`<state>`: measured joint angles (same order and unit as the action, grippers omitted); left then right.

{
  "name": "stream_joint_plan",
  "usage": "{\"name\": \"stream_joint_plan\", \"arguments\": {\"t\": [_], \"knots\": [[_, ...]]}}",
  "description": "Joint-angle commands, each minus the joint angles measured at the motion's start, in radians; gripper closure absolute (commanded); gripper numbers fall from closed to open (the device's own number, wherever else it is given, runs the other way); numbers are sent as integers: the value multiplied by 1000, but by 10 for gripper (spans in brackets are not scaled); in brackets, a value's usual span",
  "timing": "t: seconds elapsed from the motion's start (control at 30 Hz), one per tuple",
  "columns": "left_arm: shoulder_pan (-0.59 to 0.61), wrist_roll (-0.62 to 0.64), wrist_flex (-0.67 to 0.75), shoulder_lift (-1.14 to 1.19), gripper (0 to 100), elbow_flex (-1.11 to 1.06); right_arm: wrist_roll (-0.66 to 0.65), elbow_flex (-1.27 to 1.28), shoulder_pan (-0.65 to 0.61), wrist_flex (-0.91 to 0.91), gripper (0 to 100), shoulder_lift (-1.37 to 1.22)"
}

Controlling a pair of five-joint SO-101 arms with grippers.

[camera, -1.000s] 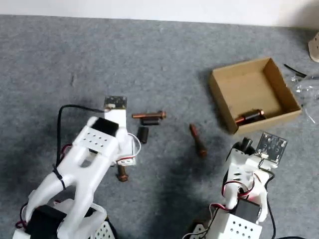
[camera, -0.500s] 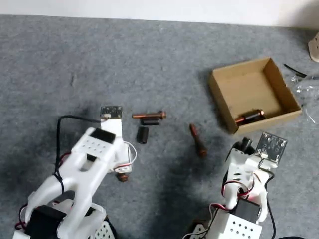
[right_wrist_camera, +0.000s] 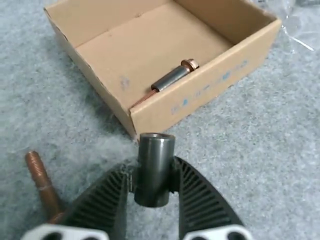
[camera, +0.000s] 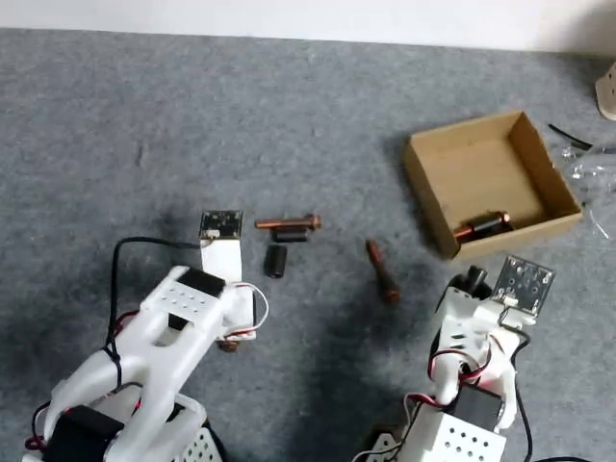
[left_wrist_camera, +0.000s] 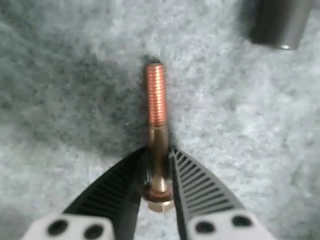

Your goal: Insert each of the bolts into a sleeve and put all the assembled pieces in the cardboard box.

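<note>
Left gripper (left_wrist_camera: pixel 159 150) is clamped on a bolt (left_wrist_camera: pixel 156 95) near its head. The threaded end points away from the wrist, low over the grey carpet (camera: pixel 115 115), and we can't tell whether bolt and carpet touch. In the high view the left arm (camera: pixel 164 337) covers nearly all of that bolt, leaving only a copper speck at the arm's edge. Right gripper (right_wrist_camera: pixel 152 167) is clamped on a dark sleeve (right_wrist_camera: pixel 155 145), its open bore facing the cardboard box (camera: pixel 481 164), just short of the box's near corner. In the high view the right arm (camera: pixel 476 332) hides most of that sleeve. We see one assembled piece (camera: pixel 484 227) lying in the box by the wall nearest the right arm, with head and thread sticking out at either end. On the carpet between the arms lies a loose bolt (camera: pixel 382 271), partly cut off behind the gripper in the right wrist view. Farther left, a second bolt (camera: pixel 287 222) lies alongside a short sleeve (camera: pixel 287 234), either touching or just beside it, we can't tell which. A third sleeve (camera: pixel 276 261) lies nearer the arms, by the left wrist, and the left wrist view crops it at the frame edge. Past the box are bits of clear plastic and black wire (camera: pixel 577 159), hard to make out.
</note>
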<state>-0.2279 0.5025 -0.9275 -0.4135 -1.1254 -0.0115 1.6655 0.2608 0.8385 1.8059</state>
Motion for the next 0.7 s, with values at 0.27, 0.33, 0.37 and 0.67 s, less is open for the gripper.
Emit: {"name": "stream_joint_plan", "arguments": {"t": [0.27,0.33,0.37,0.67], "knots": [[90,-830,-226,4,996,288,2,7,-13,-41,995,13],[142,-988,-307,4,996,394,2,7,-13,-41,995,13],[173,-1069,-344,5,996,449,2,7,-13,-41,995,13],[375,-1791,-454,13,996,628,2,7,-13,-41,995,13]]}}
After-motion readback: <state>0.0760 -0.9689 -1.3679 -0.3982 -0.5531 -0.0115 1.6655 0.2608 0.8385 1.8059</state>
